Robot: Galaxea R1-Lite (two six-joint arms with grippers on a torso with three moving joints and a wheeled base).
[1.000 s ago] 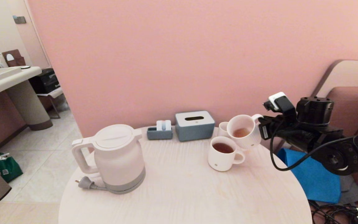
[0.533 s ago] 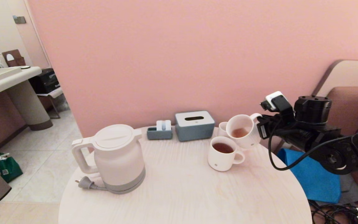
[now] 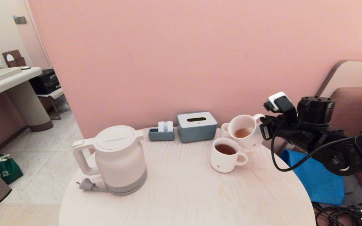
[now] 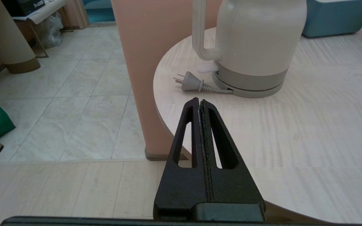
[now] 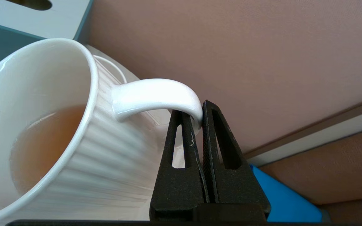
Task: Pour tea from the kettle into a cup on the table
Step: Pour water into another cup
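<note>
From the head view, the ribbed white handled mug (image 3: pixel 243 131) of pale orange-brown tea (image 3: pixel 243 133) hangs tilted above the pale round wooden worktop (image 3: pixel 184 188), so tea may slop out; the left fingers (image 4: pixel 200 103) rest shut and empty; the right fingers (image 5: pixel 200 108) pinch only the handle's edge, so it could slip.

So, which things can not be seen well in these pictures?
- Kettle contents: lid shut in the head view; top cut off in the left wrist view.
- Small white cup: mostly hidden behind the tilted cup.
- Right gripper fingertips: hidden behind the arm in the head view.
</note>
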